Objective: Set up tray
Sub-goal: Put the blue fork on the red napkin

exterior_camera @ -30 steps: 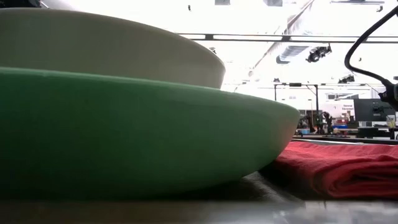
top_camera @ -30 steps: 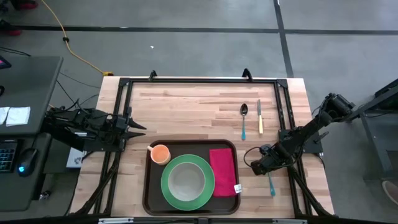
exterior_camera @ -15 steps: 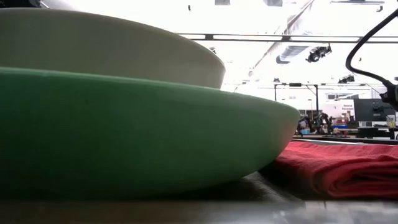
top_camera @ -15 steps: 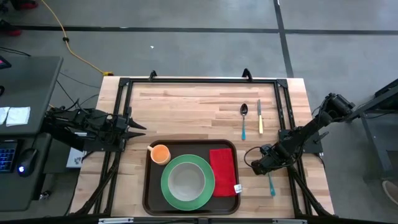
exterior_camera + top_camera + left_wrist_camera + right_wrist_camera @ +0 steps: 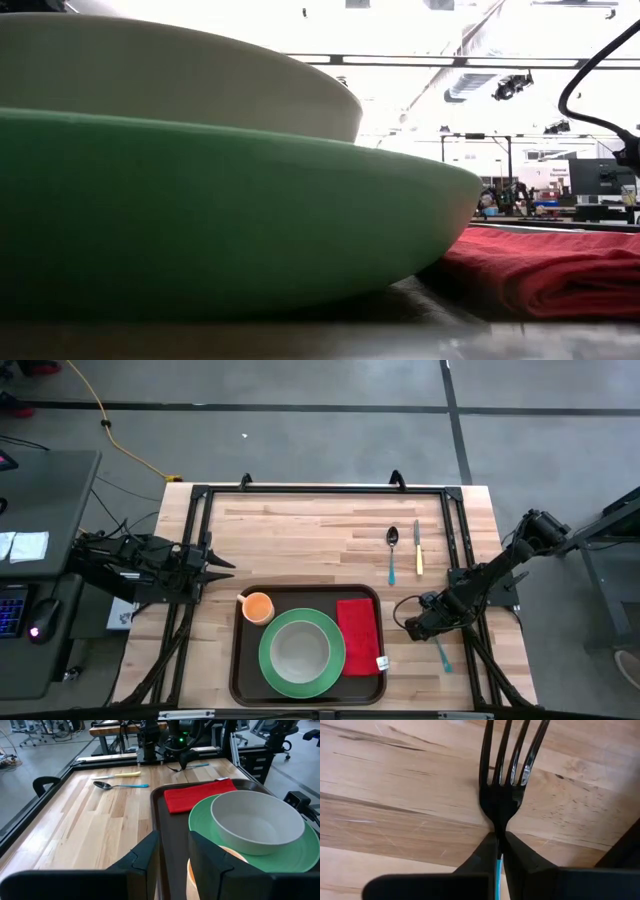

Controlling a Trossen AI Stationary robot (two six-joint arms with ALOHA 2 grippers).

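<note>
The dark brown tray [image 5: 236, 660] sits at the table's near middle. It carries a green plate [image 5: 325, 665] with a white bowl [image 5: 300, 648], an orange cup [image 5: 258, 606] and a red napkin [image 5: 358, 635]. To the tray's right my right gripper [image 5: 420, 626] points down at the wood, shut on a fork [image 5: 506, 765] with a blue handle [image 5: 441, 656]. At the table's left edge my left gripper [image 5: 226, 568] stays level and open, with nothing between its fingers [image 5: 145, 857]. My right gripper [image 5: 499, 839] pinches the fork's narrow neck [image 5: 499, 822], where the dark head meets the blue handle, between its two fingertips. The fingers come from above, pointing steeply down, one on each side of the fork. The tines [image 5: 512, 750] lie flat on the wooden table.
A spoon [image 5: 392, 550] and a knife [image 5: 418, 550] lie side by side on the wood beyond the tray's far right corner. A black metal frame [image 5: 320, 490] runs around the tabletop. Bare wood stretches across the far half of the table.
The fork's blue handle has swung slightly toward the table's right edge under my right gripper, which has stayed in place. My left arm has kept still.
</note>
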